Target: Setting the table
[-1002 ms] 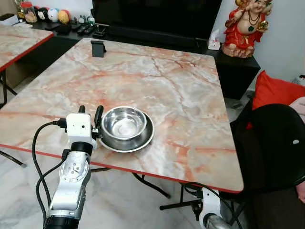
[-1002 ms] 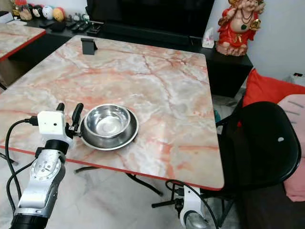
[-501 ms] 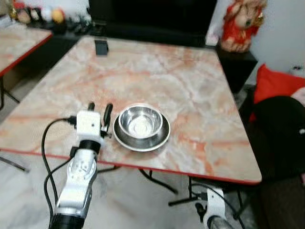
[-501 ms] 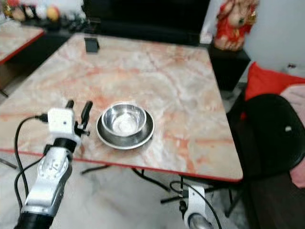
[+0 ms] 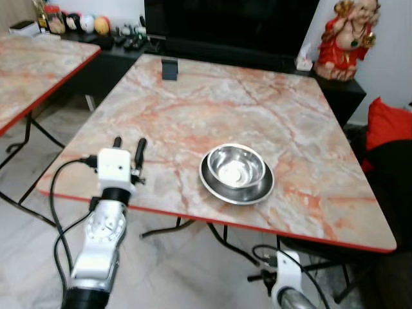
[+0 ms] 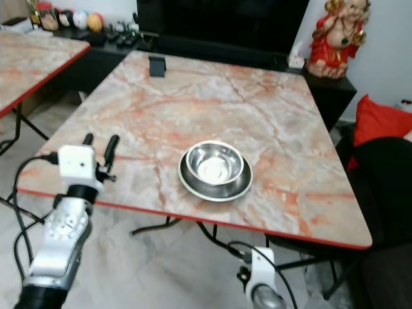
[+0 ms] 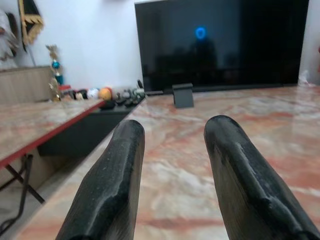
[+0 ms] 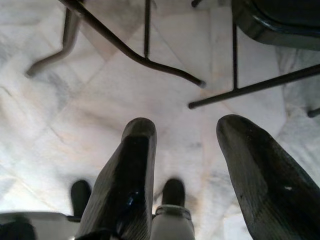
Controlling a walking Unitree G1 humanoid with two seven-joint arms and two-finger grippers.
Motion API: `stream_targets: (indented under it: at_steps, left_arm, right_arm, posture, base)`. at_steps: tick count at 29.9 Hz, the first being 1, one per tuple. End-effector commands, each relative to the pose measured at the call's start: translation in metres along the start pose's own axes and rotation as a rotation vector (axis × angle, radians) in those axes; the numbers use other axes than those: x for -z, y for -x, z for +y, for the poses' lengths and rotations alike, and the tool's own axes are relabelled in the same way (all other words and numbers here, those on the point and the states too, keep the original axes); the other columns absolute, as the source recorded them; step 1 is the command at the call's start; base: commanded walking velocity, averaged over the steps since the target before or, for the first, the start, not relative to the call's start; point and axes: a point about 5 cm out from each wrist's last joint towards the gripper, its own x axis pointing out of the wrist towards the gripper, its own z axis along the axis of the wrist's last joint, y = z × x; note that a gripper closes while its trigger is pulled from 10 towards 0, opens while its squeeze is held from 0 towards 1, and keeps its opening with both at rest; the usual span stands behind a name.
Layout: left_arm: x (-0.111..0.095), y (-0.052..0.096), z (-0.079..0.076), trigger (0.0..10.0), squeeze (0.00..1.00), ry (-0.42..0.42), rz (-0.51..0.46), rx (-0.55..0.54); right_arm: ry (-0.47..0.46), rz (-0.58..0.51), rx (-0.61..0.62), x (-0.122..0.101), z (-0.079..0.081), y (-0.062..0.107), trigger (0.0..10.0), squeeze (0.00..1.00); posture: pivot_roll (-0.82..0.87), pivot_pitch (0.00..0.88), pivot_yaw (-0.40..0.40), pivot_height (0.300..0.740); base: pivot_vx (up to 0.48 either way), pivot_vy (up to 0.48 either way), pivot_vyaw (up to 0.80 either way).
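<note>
A steel bowl (image 5: 235, 168) sits inside a shallow steel plate (image 5: 214, 187) near the front edge of the marble table (image 5: 244, 109). My left gripper (image 5: 128, 146) hovers over the table's front left corner, well to the left of the bowl, open with nothing between its fingers (image 7: 110, 185). The right arm hangs below the table edge, and its gripper (image 8: 185, 135) points at the white floor, open and holding nothing.
A small black stand (image 5: 169, 68) sits at the table's far edge before a dark television (image 5: 232, 26). A second marble table (image 5: 32, 71) is to the left. A black chair (image 6: 386, 174) and a red cushion (image 6: 380, 122) stand at the right; a red figurine (image 5: 347, 38) is behind.
The camera has swung left, so the bowl now appears further right. My left gripper has drawn away from the bowl's rim and now stands clear to its left.
</note>
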Motion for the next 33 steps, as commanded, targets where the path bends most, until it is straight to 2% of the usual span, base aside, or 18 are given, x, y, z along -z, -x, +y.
stream_targets:
  at_steps: [1, 33]
  left_arm:
    - [-0.0019, -0.0012, -0.0105, 10.0, 0.0, 0.013, -0.003, 0.026]
    - [-0.0066, -0.0054, -0.0082, 10.0, 0.0, 0.013, -0.011, -0.002]
  right_arm:
    - [0.003, 0.003, 0.028, 0.0007, -0.0104, 0.0006, 10.0, 0.0]
    - [0.021, 0.004, 0.031, -0.0023, -0.0126, 0.0, 10.0, 0.0]
  posture:
    - [0.05, 0.0, -0.094, 0.74]
    - [0.04, 0.0, -0.1, 0.74]
  base:
    - [0.0, 0.334, 0.0]
    - [0.0, 0.344, 0.0]
